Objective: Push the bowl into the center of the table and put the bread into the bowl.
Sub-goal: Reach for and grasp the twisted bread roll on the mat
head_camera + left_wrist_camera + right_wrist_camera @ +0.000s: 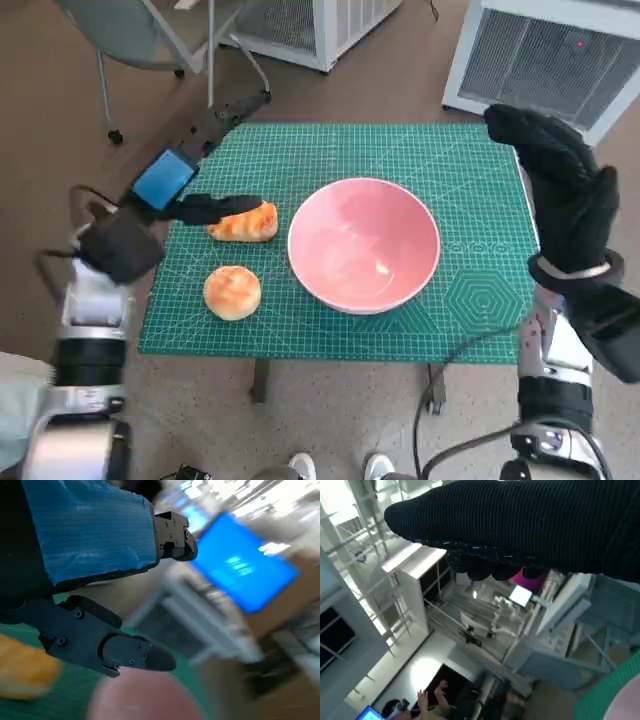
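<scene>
- Green cutting mat (470,160) covers the small table, with white cabinets on the floor beyond.
- Left hand (185,180) hangs over the mat's left part, fingers apart and holding nothing; one dark finger lies just over the long bread (245,224).
- Round bread (232,292) lies nearer the front edge.
- Pink bowl (364,244) stands about mid-table, empty.
- Right hand (560,190) is raised beyond the right edge, fingers loosely spread, nothing held.

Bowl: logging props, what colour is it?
Pink; the bowl shows best in the head view.
</scene>
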### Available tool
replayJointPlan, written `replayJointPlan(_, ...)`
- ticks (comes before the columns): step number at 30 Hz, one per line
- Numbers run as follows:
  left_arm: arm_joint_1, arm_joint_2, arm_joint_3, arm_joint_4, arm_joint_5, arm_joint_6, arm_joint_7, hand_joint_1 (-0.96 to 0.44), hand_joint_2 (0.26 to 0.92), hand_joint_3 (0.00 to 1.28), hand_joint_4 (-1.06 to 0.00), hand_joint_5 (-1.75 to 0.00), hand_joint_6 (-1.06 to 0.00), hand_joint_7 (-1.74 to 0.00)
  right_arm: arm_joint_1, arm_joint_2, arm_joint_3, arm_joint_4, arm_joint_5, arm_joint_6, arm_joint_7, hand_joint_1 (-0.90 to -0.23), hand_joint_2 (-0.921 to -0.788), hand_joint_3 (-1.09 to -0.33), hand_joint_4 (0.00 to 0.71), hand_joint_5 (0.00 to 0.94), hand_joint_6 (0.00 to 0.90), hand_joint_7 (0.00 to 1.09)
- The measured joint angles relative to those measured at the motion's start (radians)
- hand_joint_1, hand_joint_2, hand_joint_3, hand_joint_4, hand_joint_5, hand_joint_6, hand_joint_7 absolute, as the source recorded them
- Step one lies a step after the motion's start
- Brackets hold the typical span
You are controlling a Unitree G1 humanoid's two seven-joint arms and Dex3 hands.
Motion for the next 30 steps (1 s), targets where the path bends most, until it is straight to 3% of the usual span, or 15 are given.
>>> replayJointPlan(6,-0.053,0.023,-0.119,-0.031,0.187,0.245,-0.024,-0.05,0.742,0.01,-0.13,-0.02,-0.25,-0.04,0.021,0.0,0.014,-0.063,0.011,0.04,-0.017,-0.571,-0.921,-0.659,0.105,0.015,-0.001,0.46)
replayJointPlan(12,-0.098,0.022,-0.204,-0.022,0.272,0.355,-0.04,-0.07,0.744,0.01,-0.14,-0.01,-0.26,-0.03,0.055,0.001,0.025,-0.085,0.013,0.077,-0.037,-0.571,-0.921,-0.66,0.106,0.014,-0.001,0.46)
replayJointPlan(21,-0.182,0.001,-0.312,0.084,0.352,0.418,-0.045,-0.1,0.744,0.0,-0.15,0.0,-0.28,-0.02,0.063,-0.001,0.034,-0.098,0.014,0.093,-0.05,-0.572,-0.921,-0.66,0.107,0.012,-0.001,0.46)
replayJointPlan(30,-0.261,-0.055,-0.386,0.294,0.386,0.42,-0.023,-0.14,0.744,0.0,-0.14,0.0,-0.3,-0.02,0.065,-0.003,0.044,-0.098,0.013,0.093,-0.059,-0.57,-0.921,-0.664,0.107,0.01,-0.001,0.44)
